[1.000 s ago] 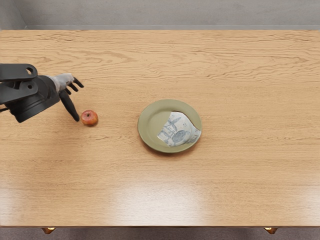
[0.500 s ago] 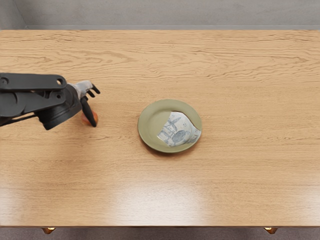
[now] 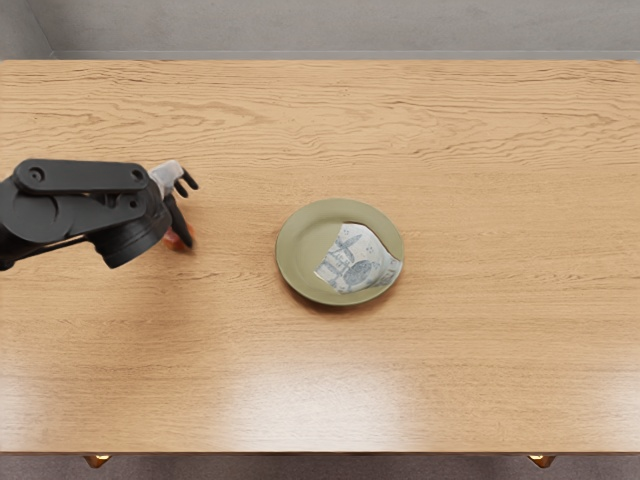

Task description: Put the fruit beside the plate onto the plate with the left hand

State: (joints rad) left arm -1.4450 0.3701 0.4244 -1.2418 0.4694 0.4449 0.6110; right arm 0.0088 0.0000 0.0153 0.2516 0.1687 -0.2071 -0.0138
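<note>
A small red fruit (image 3: 186,238) lies on the wooden table (image 3: 400,120), left of the plate, and only a sliver of it shows past my hand. My left hand (image 3: 180,206) hangs directly over it, fingers (image 3: 186,181) spread toward the far side and the dark thumb down against the fruit's near side. The bulky black wrist (image 3: 128,222) covers the rest of the fruit. I see no closed grasp. The olive-green plate (image 3: 292,245) sits at the table's middle and carries a blue-and-white patterned patch. The right arm is out of view.
Bare wood separates the fruit from the plate's left rim. The table's far edge meets a grey wall (image 3: 330,25).
My left arm has moved right and down over the fruit. The fruit was fully visible a second ago and is now nearly hidden beneath my hand. It has not moved.
</note>
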